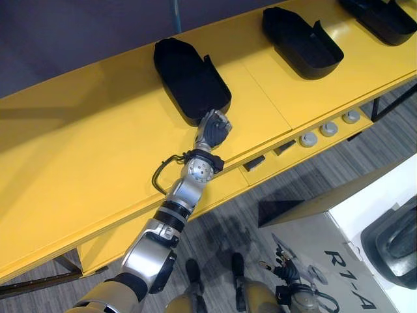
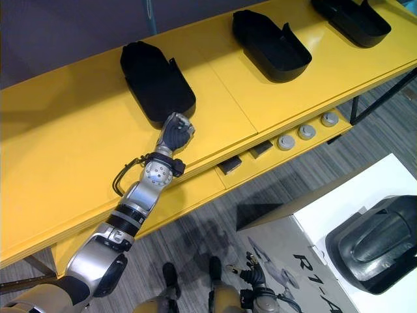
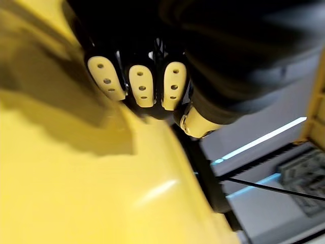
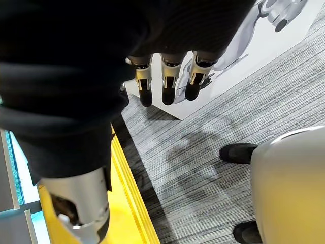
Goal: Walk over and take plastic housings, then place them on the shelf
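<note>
Placing step, it seems: left hand (image 1: 214, 128) meets the plastic housing (image 1: 189, 78) on the shelf (image 1: 78, 150), grip impossible to tell; next, a clean withdrawal.

Below the dark-ribbed left hand (image 1: 213, 129), toward 7 o'clock, a perforated silver ball joint (image 1: 199, 169) is followed by silver-grey arm segments (image 1: 184, 193) ringed in black.

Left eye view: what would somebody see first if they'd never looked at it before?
Probably the bright yellow shelf slanting across the picture, with black plastic housings on it: a leftmost housing, a middle housing and a far-right housing. Then the silver arm coming in from the lower left, with its left hand at the leftmost housing's near end.
</note>
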